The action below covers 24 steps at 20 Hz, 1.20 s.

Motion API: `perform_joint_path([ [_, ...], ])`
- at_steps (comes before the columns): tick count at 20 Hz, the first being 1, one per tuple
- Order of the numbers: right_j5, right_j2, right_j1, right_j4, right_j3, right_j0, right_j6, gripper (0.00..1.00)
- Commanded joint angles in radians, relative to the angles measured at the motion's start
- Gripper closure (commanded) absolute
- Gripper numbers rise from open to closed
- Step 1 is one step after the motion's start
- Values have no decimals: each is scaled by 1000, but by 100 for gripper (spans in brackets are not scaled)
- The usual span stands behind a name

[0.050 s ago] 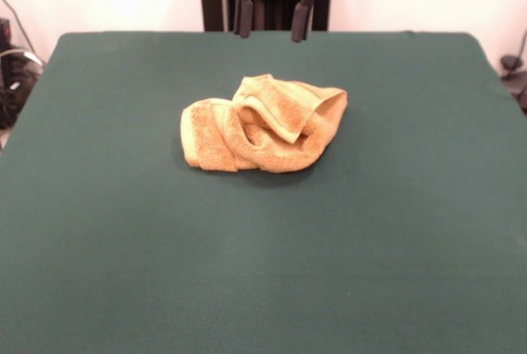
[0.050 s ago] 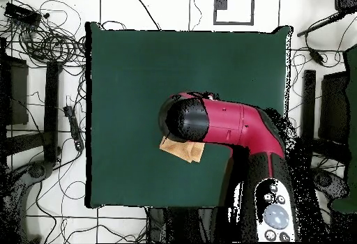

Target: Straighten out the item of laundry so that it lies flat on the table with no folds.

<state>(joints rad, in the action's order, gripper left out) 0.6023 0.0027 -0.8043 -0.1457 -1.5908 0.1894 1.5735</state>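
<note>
Lying crumpled near the middle of the worktop [image 1: 99, 230], the towel [image 1: 262, 125] is a bunched heap with several layers rolled over each other; nothing of it lies flat yet. In the front view, one thick fold curls up at its right side, and a rounded lobe sits at its left. From overhead only a corner of it [image 2: 183, 150] shows past the arm [image 2: 223, 123], which covers the rest.

High above the middle of the worktop, the hand [image 1: 272, 18] hangs well clear of the cloth, its two dark fingers [image 1: 244, 15] spread apart and holding nothing.

Terry cloth like this should be light, soft and limp, so it will drape and follow whatever point is lifted, and the felt-like worktop will likely drag on it rather than let it slide. A pinch on the heap's middle would probably catch several layers at once. A better hold looks to be a single outer edge or corner, such as the raised lip at the right, so the folds can fall open as it is drawn outward.
</note>
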Motion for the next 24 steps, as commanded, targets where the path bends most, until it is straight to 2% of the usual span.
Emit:
perform_joint_path([
  [1,-22,78,108,21,-102,-29,143,0],
  [24,-231,83,202,0,-176,-12,159,0],
])
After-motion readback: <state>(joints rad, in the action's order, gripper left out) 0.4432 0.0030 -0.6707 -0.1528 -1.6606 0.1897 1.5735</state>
